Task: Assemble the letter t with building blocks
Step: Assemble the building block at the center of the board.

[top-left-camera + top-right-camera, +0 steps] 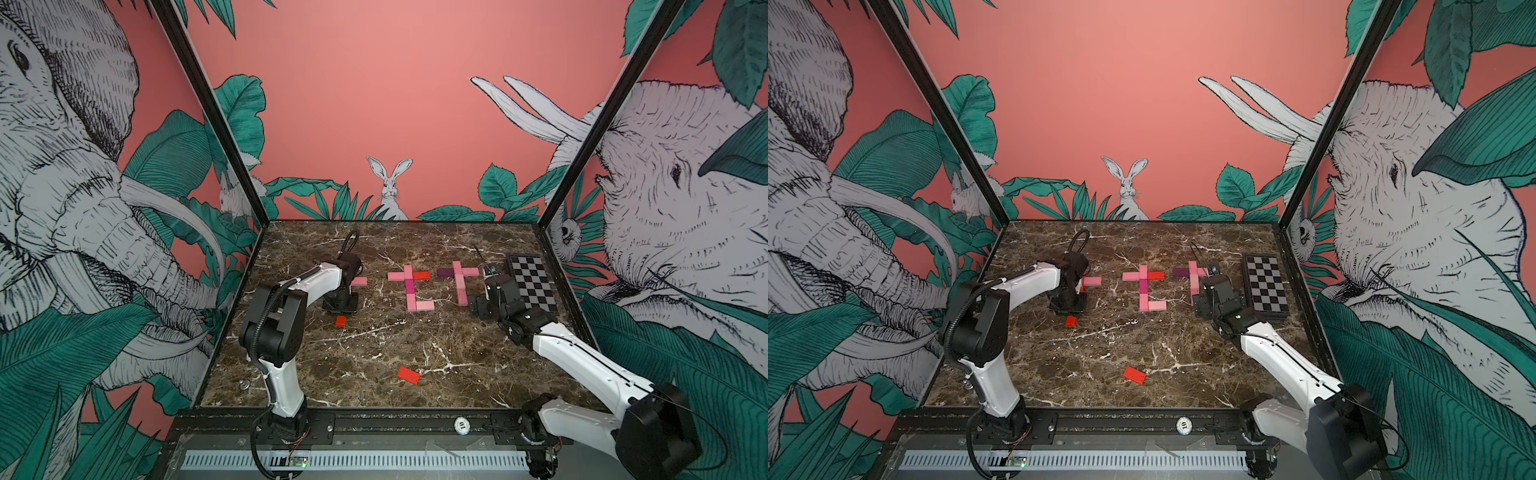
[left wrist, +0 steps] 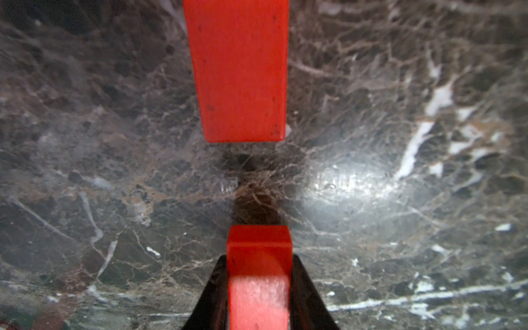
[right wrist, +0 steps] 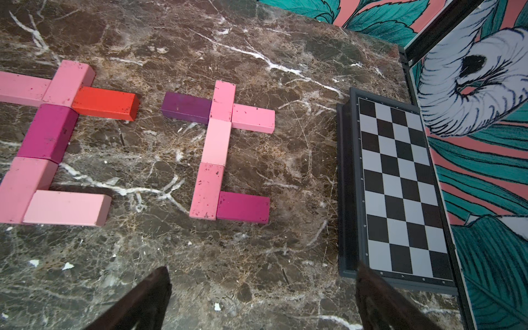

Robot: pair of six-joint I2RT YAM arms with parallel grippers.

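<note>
Left pincer [image 2: 259, 258] is clamped narrow on the long sides of a held red block [image 2: 258, 285], as its wrist view shows. That block points at a lying red block [image 2: 241, 71], flat on the marble table [image 2: 400, 200]. The two line up nearly end to end with a bare, shadowed gap between them; I cannot tell whether the held one touches the stone. In both top views this arm reaches to left of centre of the frame. Its wrist hides most of a third figure, of which only a pink block [image 1: 360, 281] shows at its right. Further right lie two letters that look finished, the middle letter [image 1: 409, 286] and the right letter [image 1: 460, 284], each a stem with a crossbar and a foot. Two red pieces lie lower in the frame: a near spare [image 1: 340, 321] just below the left wrist, and a far spare [image 1: 409, 375] well apart toward the bottom. Right pincer [image 3: 263, 268] hangs wide and empty over bare marble, right of centre in the top views, near the right letter and just beside the checkered board [image 3: 400, 185]. I judge the step in hand to be laying the stem of a third t. The next move calls for lowering the held block square with the lying one. The gap should close so the ends meet without a nudge, and then the pincer should let go and lift straight up.
</note>
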